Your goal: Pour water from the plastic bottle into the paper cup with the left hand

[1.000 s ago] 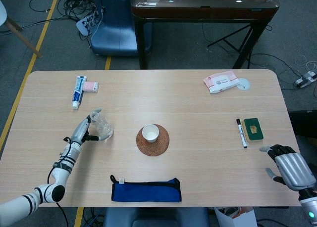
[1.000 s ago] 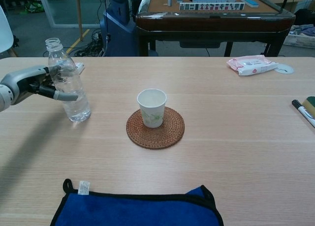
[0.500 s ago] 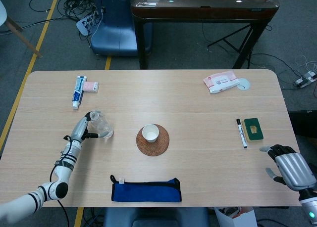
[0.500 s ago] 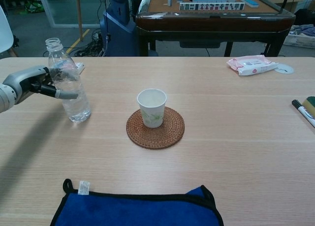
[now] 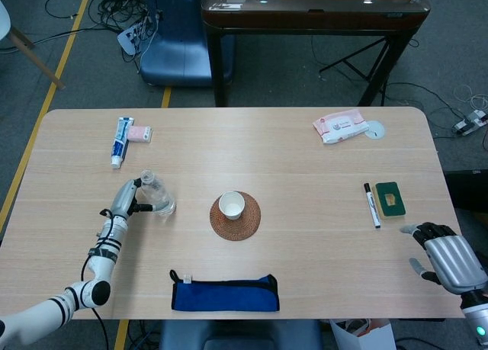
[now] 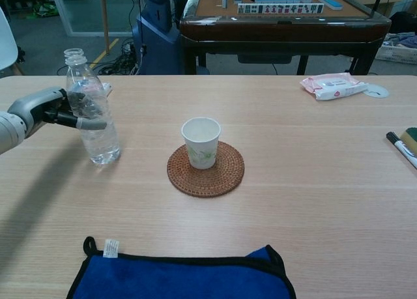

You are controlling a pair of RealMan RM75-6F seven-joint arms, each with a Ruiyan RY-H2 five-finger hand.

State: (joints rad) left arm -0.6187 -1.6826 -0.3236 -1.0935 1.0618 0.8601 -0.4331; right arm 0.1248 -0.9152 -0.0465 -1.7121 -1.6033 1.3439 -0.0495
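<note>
One hand, the left hand [image 6: 49, 110], has its fingers wrapped around the upper body of the plastic bottle [image 6: 93, 116], which stands upright and uncapped on the table [image 6: 313, 182], well left of the paper cup [image 6: 201, 142]; the grasp step is judged under way, with lifting, carrying toward the cup and tilting next. Clear and holding water, the bottle contrasts with the white cup on its woven coaster [image 6: 206, 169]. Right of the cup, the right hand [image 5: 447, 260] rests half-curled, holding nothing.

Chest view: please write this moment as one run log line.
phase: grasping | left hand: around plastic bottle, upright on table | paper cup: on woven coaster, untouched | right hand: idle
</note>
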